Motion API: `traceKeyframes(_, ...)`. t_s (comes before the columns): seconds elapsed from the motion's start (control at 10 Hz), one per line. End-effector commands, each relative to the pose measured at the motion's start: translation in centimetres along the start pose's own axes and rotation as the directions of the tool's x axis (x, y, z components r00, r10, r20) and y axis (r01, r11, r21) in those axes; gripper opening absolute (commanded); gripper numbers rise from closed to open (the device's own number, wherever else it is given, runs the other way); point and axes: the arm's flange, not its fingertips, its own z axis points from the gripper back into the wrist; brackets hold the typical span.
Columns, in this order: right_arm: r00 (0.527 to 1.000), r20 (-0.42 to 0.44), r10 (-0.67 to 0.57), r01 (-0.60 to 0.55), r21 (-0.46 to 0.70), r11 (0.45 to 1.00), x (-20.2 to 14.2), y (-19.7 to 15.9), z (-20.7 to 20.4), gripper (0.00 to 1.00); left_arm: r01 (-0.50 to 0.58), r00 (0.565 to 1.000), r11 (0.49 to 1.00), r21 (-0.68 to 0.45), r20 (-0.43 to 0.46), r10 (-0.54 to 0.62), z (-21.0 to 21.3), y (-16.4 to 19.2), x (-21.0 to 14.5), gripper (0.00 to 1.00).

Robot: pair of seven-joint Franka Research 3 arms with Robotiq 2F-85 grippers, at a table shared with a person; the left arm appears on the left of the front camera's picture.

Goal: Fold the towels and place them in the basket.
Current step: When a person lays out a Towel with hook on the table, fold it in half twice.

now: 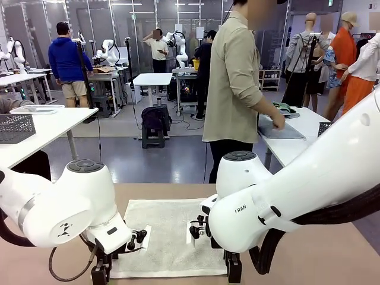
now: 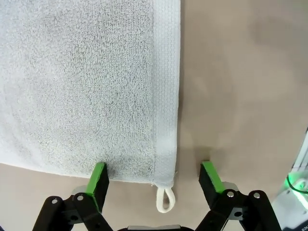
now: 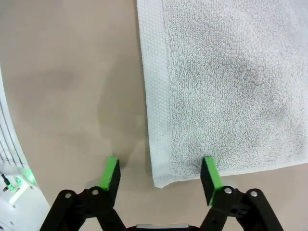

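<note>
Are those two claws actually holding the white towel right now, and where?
Nothing is held yet: the left gripper and the right gripper stand open, each astride a near corner of the off-white towel.

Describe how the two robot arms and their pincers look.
The left arm and right arm are glossy white with rounded shells and dark grey round joint caps. The right one carries black lettering; a black cable loops under the left one. The left pincer and right pincer are black linkages tipped with bright green pads.
</note>
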Motion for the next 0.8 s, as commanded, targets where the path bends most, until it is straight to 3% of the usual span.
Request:
traceKeyframes(0.0,1.000,0.005,-0.002,0.002,0.005,1.000,0.10,-0.38,-0.44,0.66,0.011,1.000,0.999,0.043,0.004,-0.011,-1.11,-1.79,-1.63,0.75)
traceKeyframes(0.1,1.000,0.007,-0.010,0.010,0.013,1.000,0.02,-0.44,-0.50,0.60,0.009,1.000,0.999,0.042,0.009,-0.009,-1.08,-1.71,-1.66,0.78)
traceKeyframes(0.2,1.000,0.007,-0.014,0.014,0.013,1.000,-0.06,-0.45,-0.54,0.46,0.009,1.000,0.999,0.042,0.006,-0.009,-1.07,-1.66,-1.74,0.78)
traceKeyframes(0.5,1.000,-0.002,-0.014,0.014,-0.006,1.000,-0.23,-0.39,-0.67,0.47,0.004,1.000,1.000,0.026,0.009,-0.005,-1.03,-1.44,-1.83,0.78)
traceKeyframes(0.6,1.000,-0.001,-0.014,0.014,-0.006,1.000,-0.30,-0.37,-0.72,0.43,0.011,1.000,0.999,0.030,-0.002,-0.011,-1.04,-1.39,-1.85,0.66)
traceKeyframes(0.7,1.000,0.001,-0.018,0.018,0.001,1.000,-0.31,-0.36,-0.70,0.28,0.014,1.000,0.999,0.029,-0.002,-0.014,-0.95,-1.39,-1.76,0.60)
